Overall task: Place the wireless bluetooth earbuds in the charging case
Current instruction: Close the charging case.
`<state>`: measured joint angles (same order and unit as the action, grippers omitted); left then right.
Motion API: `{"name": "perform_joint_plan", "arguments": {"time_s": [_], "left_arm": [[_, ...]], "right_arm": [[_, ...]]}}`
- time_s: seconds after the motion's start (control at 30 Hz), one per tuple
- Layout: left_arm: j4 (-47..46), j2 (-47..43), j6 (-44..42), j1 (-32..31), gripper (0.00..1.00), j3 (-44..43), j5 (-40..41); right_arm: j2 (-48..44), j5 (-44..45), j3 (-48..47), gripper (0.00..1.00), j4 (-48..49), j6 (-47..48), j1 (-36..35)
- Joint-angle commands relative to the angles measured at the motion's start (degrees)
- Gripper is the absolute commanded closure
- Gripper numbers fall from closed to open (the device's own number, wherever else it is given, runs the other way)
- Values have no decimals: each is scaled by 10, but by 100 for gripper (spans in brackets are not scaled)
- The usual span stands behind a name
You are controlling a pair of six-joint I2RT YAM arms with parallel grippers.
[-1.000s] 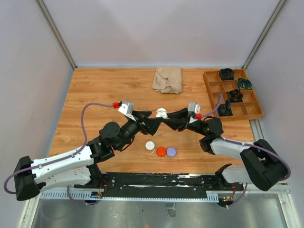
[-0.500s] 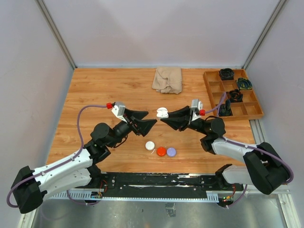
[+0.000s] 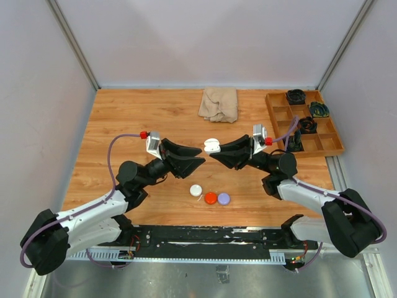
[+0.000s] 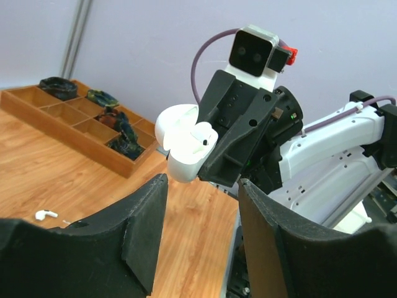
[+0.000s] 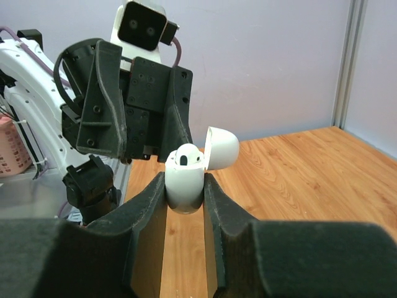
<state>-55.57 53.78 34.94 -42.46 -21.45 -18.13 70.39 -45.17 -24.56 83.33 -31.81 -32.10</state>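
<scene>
**Case held open in right gripper, one bud seated, left gripper empty**

White clamshell plastic charging case [image 5: 186, 180] is up in the air over the middle of the table, lid hinged open; its lower body is pinched between the black fingers of the right gripper [image 5: 185, 189], jaws closed tight on both of its sides; one small white stemmed earbud [image 5: 188, 156] sits in the case's socket, head showing above the rim; the left wrist view shows the same case [image 4: 186, 146] with the bud [image 4: 203, 135] inside it, lid tipped back; from above the case [image 3: 212, 146] sits at the tip of the right gripper [image 3: 218, 153].

Left gripper [image 3: 200, 155] faces the case from the left, just beside it, not touching; its jaws stand partly apart with nothing between them, gap clear in its own wrist view [image 4: 203, 186].

A second small white stemmed earbud [image 4: 42, 215] lies loose on the wood, towards the table's right side, apart from the tray; cannot find it in the top view.

Three round flat pucks sit in a row near the middle of the near edge: white puck [image 3: 196, 190], red puck [image 3: 210, 198], purple puck [image 3: 224, 198], the last two touching.

Crumpled beige cloth [image 3: 219, 103] lies at the middle of the far edge; brown wooden compartment tray [image 3: 281, 113] is at the far right corner, dark coiled bundles [image 3: 296, 96] in several compartments, too small to identify; all on the wooden plank table [image 3: 124, 124].
</scene>
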Motion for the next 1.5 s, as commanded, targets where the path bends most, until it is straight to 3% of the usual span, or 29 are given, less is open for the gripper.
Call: {"name": "perform_joint_plan", "arguments": {"time_s": [0.0, 0.5, 1.0, 1.13, 1.3, 1.47], "left_arm": [[-56, 20, 19, 5, 46, -9, -32], [-133, 69, 43, 5, 51, -14, -37], [-147, 72, 38, 5, 56, -13, -27], [-148, 67, 34, 5, 68, -9, -24], [-138, 54, 22, 5, 88, 2, -19], [-116, 34, 11, 5, 90, 10, -9]], "right_arm": [[-14, -13, -25, 88, 41, -34, 6], [-6, -30, -36, 87, 42, -52, -13], [18, -60, -60, 86, 44, -69, -40], [21, -66, -61, 85, 45, -70, -40], [19, -78, -63, 74, 44, -71, -40], [21, -82, -66, 72, 43, -78, -39]]}}
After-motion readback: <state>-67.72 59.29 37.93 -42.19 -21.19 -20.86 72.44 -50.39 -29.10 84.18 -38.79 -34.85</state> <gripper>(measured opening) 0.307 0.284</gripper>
